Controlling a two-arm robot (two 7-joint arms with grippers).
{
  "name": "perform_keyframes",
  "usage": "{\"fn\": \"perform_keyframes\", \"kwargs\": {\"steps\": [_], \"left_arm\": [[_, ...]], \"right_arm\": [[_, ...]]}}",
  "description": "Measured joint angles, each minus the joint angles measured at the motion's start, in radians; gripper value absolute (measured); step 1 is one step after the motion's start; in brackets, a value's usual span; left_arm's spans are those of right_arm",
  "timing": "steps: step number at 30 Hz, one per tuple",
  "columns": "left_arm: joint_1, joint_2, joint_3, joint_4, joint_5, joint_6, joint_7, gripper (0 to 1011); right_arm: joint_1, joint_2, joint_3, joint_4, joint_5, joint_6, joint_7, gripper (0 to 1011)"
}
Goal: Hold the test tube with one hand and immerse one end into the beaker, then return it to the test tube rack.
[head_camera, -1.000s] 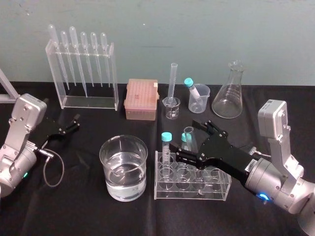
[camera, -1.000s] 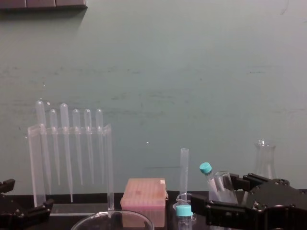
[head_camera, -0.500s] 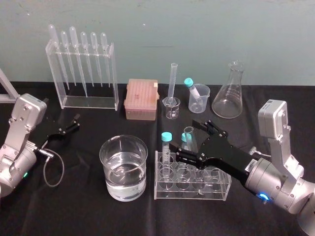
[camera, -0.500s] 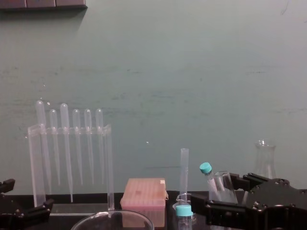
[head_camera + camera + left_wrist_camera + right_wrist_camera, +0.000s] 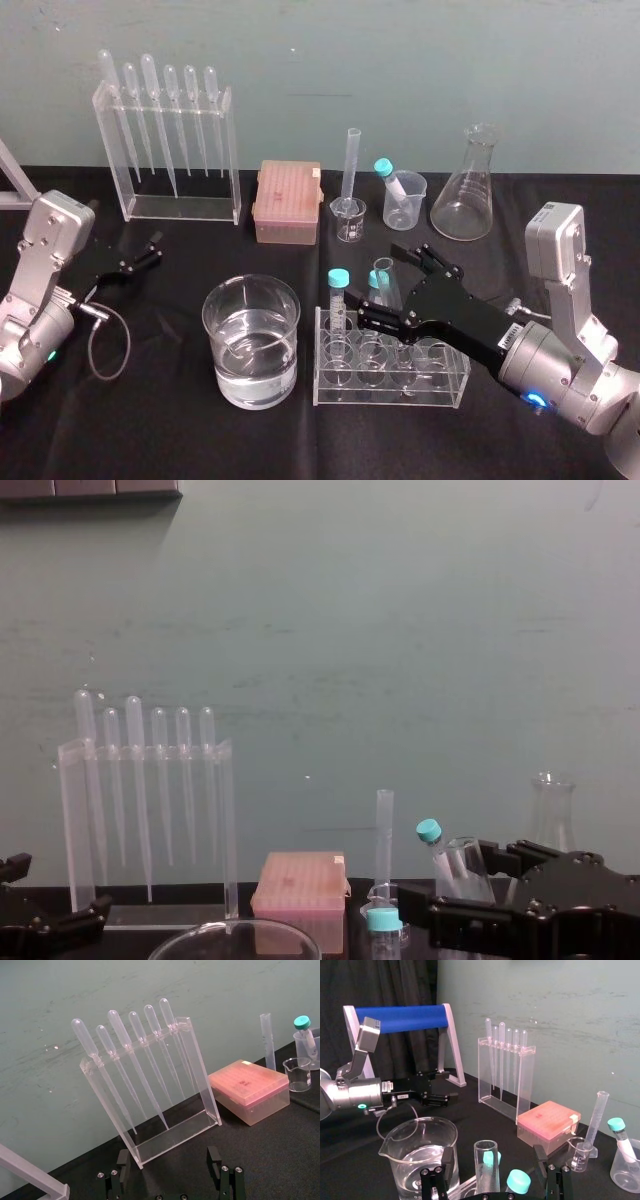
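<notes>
A: where's the tube (image 5: 384, 283)?
B: upright in the rack (image 5: 440, 385), open end up, looks empty
A: right gripper (image 5: 379, 284)?
B: over the rack, fingers wide apart, one each side of the tube, neither touching it. nothing gripped
A: beaker (image 5: 216, 335)?
B: just left of the rack, small gap between them. clear liquid, roughly half full
A: anything else in the rack?
B: two capped tubes (image 5: 339, 300), one at the left end, one just beside the open tube. can't tell their contents
A: back of the table?
B: small beaker (image 5: 412, 208) with a third capped tube (image 5: 392, 185) leaning in it. mini beaker (image 5: 348, 222) with a cylinder (image 5: 352, 160) at it, can't tell if inside or behind. flask (image 5: 466, 200) on the right, looks empty. six pipettes (image 5: 168, 105) hanging in their stand (image 5: 110, 160). pink box (image 5: 287, 203) between stand and mini beaker
A: left gripper (image 5: 153, 248)?
B: parked far left, low over the table, well apart from the glassware. fingers apart, empty
</notes>
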Motion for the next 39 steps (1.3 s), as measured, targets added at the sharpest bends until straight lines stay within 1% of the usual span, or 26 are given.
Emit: {"fn": "perform_keyframes", "kwargs": {"steps": [10, 13, 14, 16, 17, 18, 19, 20, 28, 29, 30, 33, 34, 35, 36, 39], "left_arm": [[0.000, 0.000, 0.000, 0.000, 0.000, 0.000, 0.000, 1000], [0.000, 0.000, 0.000, 0.000, 0.000, 0.000, 0.000, 1000], [0.000, 0.000, 0.000, 0.000, 0.000, 0.000, 0.000, 1000], [0.000, 0.000, 0.000, 0.000, 0.000, 0.000, 0.000, 1000], [0.000, 0.000, 0.000, 0.000, 0.000, 0.000, 0.000, 1000], [0.000, 0.000, 0.000, 0.000, 0.000, 0.000, 0.000, 1000], [0.000, 0.000, 0.000, 0.000, 0.000, 0.000, 0.000, 1000], [0.000, 0.000, 0.000, 0.000, 0.000, 0.000, 0.000, 1000], [0.000, 0.000, 0.000, 0.000, 0.000, 0.000, 0.000, 1000], [0.000, 0.000, 0.000, 0.000, 0.000, 0.000, 0.000, 1000], [0.000, 0.000, 0.000, 0.000, 0.000, 0.000, 0.000, 1000], [0.000, 0.000, 0.000, 0.000, 0.000, 0.000, 0.000, 1000], [0.000, 0.000, 0.000, 0.000, 0.000, 0.000, 0.000, 1000], [0.000, 0.000, 0.000, 0.000, 0.000, 0.000, 0.000, 1000], [0.000, 0.000, 0.000, 0.000, 0.000, 0.000, 0.000, 1000], [0.000, 0.000, 0.000, 0.000, 0.000, 0.000, 0.000, 1000]], "right_arm": [[0.000, 0.000, 0.000, 0.000, 0.001, 0.000, 0.000, 1004], [0.000, 0.000, 0.000, 0.000, 0.000, 0.000, 0.000, 954], [0.000, 0.000, 0.000, 0.000, 0.000, 0.000, 0.000, 915], [0.000, 0.000, 0.000, 0.000, 0.000, 0.000, 0.000, 888], [0.000, 0.000, 0.000, 0.000, 0.001, 0.000, 0.000, 852], [0.000, 0.000, 0.000, 0.000, 0.000, 0.000, 0.000, 840], [0.000, 0.000, 0.000, 0.000, 0.000, 0.000, 0.000, 797], [0.000, 0.000, 0.000, 0.000, 0.000, 0.000, 0.000, 781], [0.000, 0.000, 0.000, 0.000, 0.000, 0.000, 0.000, 520], [0.000, 0.000, 0.000, 0.000, 0.000, 0.000, 0.000, 459], [0.000, 0.000, 0.000, 0.000, 0.000, 0.000, 0.000, 459], [0.000, 0.000, 0.000, 0.000, 0.000, 0.000, 0.000, 364], [0.000, 0.000, 0.000, 0.000, 0.000, 0.000, 0.000, 316], [0.000, 0.000, 0.000, 0.000, 0.000, 0.000, 0.000, 303], [0.000, 0.000, 0.000, 0.000, 0.000, 0.000, 0.000, 242], [0.000, 0.000, 0.000, 0.000, 0.000, 0.000, 0.000, 225]]}}
